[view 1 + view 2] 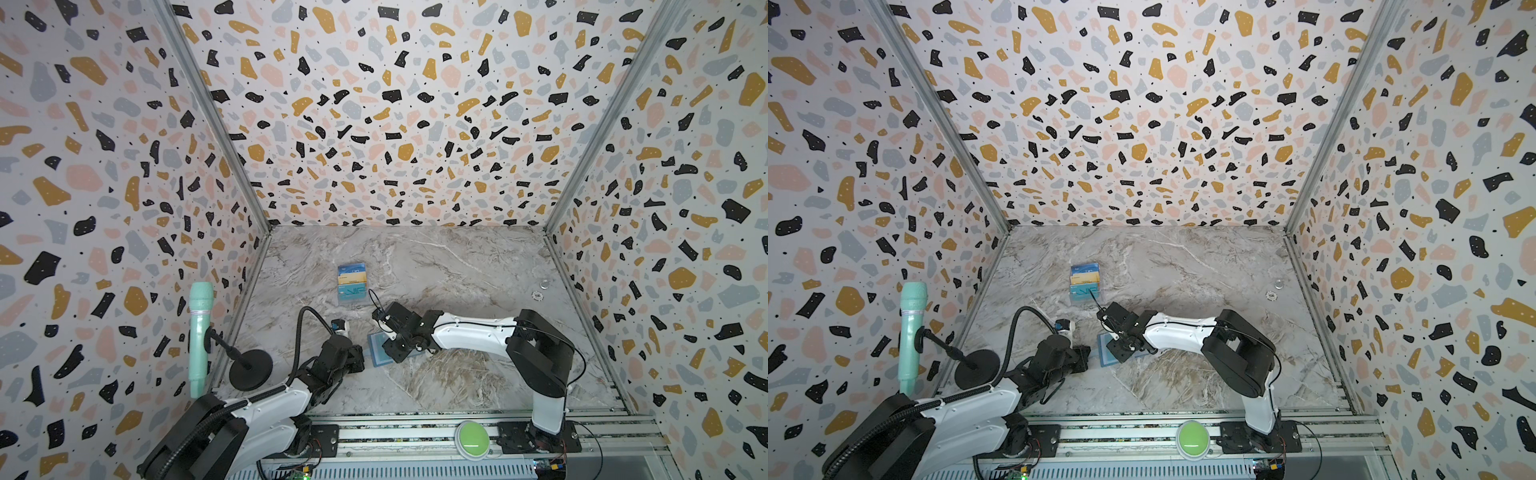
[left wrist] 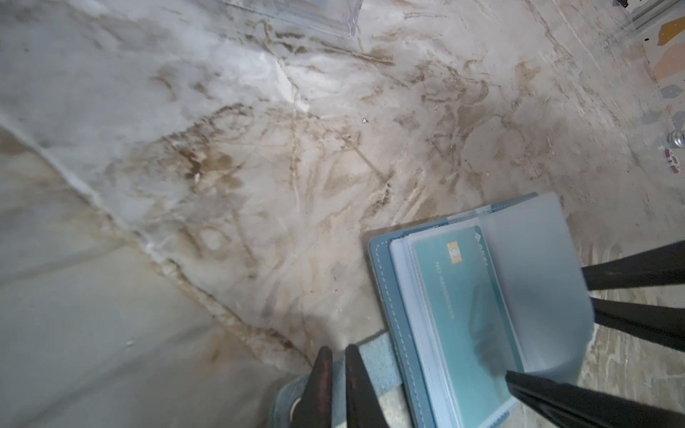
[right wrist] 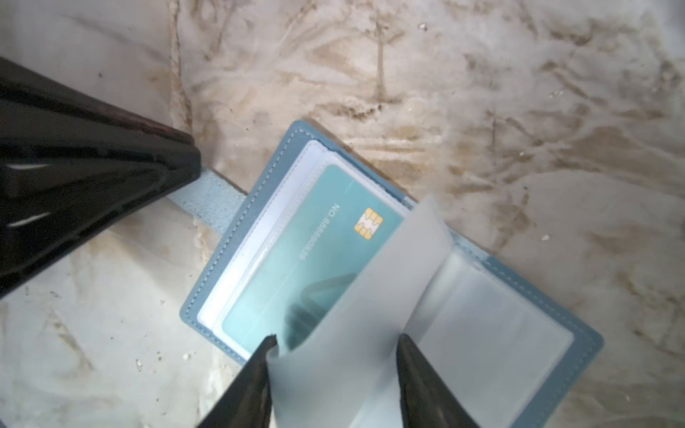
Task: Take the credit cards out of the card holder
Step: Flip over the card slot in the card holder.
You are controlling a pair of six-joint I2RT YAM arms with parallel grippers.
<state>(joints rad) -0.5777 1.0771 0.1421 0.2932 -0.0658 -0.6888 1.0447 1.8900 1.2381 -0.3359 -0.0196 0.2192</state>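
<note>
Holding point: left gripper [image 2: 339, 350] pinches the pale snap tab [image 3: 215, 200] of the card holder [image 3: 237, 229], its jaws all but closed on the tab.
Card holder: lies open and flat on the marble tabletop [image 1: 457, 270], towards the front, directly between the two grippers in both top views.
Right gripper: right gripper [image 3: 337, 342] hovers over the open pages with its jaws partly open. One fingertip stands on either side of a raised clear sleeve [image 3: 363, 296] that curls up between them. Whether they press on the sleeve cannot be told.
Credit card: a pale teal credit card [image 3: 296, 259] with a gold chip sits tucked in a sleeve on the tab-side half of the holder. It is just beside one right fingertip, and the raised sleeve covers part of it.
Left gripper to card: apart, with only the tab and the stitched cover edge between them.
Clear case: clear case [image 1: 351, 282] of stacked cards stands farther back on the marble, apart from the card holder.
</note>
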